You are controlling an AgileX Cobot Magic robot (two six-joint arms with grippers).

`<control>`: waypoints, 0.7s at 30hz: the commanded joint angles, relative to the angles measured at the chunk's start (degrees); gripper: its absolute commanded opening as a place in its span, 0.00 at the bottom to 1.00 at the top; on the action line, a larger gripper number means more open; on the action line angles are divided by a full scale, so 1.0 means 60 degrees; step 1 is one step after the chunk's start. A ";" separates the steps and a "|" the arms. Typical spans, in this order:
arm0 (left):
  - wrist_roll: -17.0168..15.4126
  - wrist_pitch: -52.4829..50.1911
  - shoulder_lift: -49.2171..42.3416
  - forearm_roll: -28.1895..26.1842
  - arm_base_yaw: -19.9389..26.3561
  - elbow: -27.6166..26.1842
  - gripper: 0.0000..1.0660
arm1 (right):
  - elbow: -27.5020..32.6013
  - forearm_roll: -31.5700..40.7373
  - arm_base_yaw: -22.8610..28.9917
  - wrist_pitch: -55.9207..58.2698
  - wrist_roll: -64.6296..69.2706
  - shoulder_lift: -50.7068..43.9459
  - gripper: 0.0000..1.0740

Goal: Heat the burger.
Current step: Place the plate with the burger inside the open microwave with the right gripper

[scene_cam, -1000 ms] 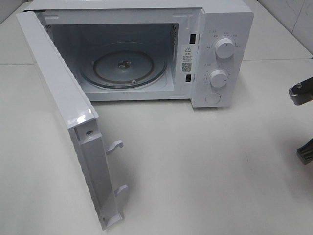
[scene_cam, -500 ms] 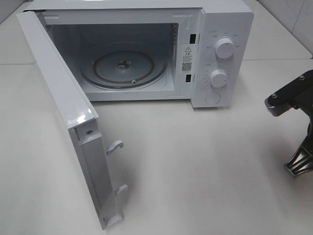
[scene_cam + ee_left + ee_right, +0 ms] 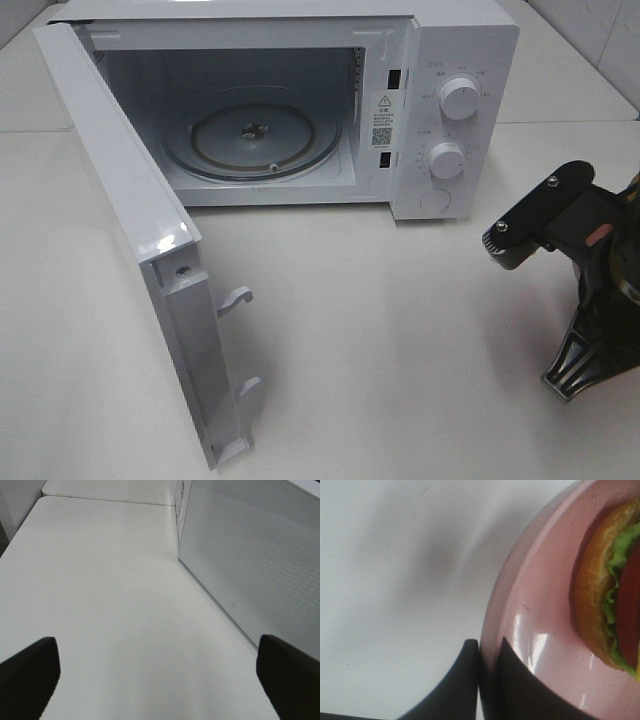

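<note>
The burger (image 3: 600, 595) shows best in the right wrist view: golden-brown bun, green lettuce and red tomato, lying on a round pink plate (image 3: 545, 605). My right gripper (image 3: 487, 645) is shut on the plate's rim, one finger on each side of it. In the high view only the right arm (image 3: 545, 215) shows, at the right edge beside the microwave (image 3: 440, 100); bits of the bun and plate show behind its gripper. My left gripper (image 3: 160, 680) is open over bare table, with nothing between its fingers.
The white microwave stands at the back with its door (image 3: 130, 220) swung wide open towards the front left. Its glass turntable (image 3: 250, 135) carries nothing. The door's outer face (image 3: 250, 555) stands close beside the left gripper. Two knobs (image 3: 458, 97) sit on the front panel.
The right arm has come in from the right edge of the high view, moving left and nearer the microwave. Microwave and door have not moved.
</note>
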 commanded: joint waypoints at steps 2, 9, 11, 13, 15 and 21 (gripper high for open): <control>0.0000 0.0010 -0.0134 -0.0038 -0.0038 0.0010 0.94 | -0.0010 -0.0506 0.0630 0.0248 -0.0105 -0.0095 0.00; 0.0000 0.0010 -0.0134 -0.0038 -0.0038 0.0010 0.94 | -0.0010 -0.0611 0.1394 0.0105 -0.0592 -0.0095 0.00; 0.0000 0.0010 -0.0134 -0.0038 -0.0038 0.0010 0.94 | -0.0010 -0.0621 0.1461 0.0000 -0.0745 -0.0095 0.00; 0.0000 0.0010 -0.0134 -0.0038 -0.0038 0.0010 0.94 | -0.0010 -0.0621 0.1490 -0.0286 -0.1108 -0.0095 0.00; 0.0000 0.0010 -0.0134 -0.0038 -0.0038 0.0010 0.94 | -0.0010 -0.0621 0.1490 -0.0468 -0.1404 -0.0095 0.00; 0.0000 0.0010 -0.0134 -0.0038 -0.0038 0.0010 0.94 | -0.0010 -0.0898 0.1490 -0.1146 -0.2320 -0.0095 0.00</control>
